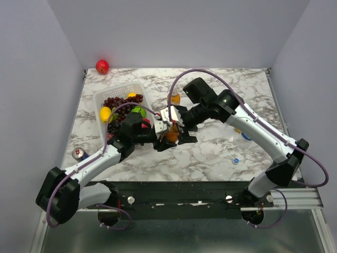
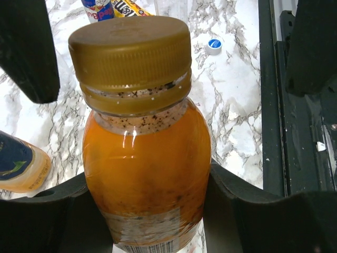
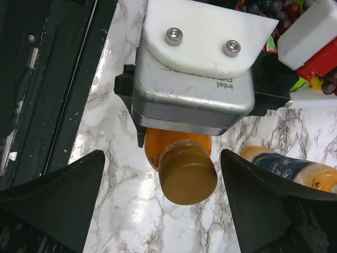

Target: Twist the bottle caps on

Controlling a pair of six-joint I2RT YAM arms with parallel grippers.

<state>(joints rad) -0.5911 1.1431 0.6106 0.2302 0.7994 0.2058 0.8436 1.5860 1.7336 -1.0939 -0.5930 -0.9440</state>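
Left jaws grip orange bottle, cap on.

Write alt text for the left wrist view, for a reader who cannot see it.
An orange drink bottle with a gold-brown cap fills the frame, gripped low by the left gripper. Behind, on the marble table, are a small blue cap and a dark-labelled second bottle.

Orange bottle, gold cap on
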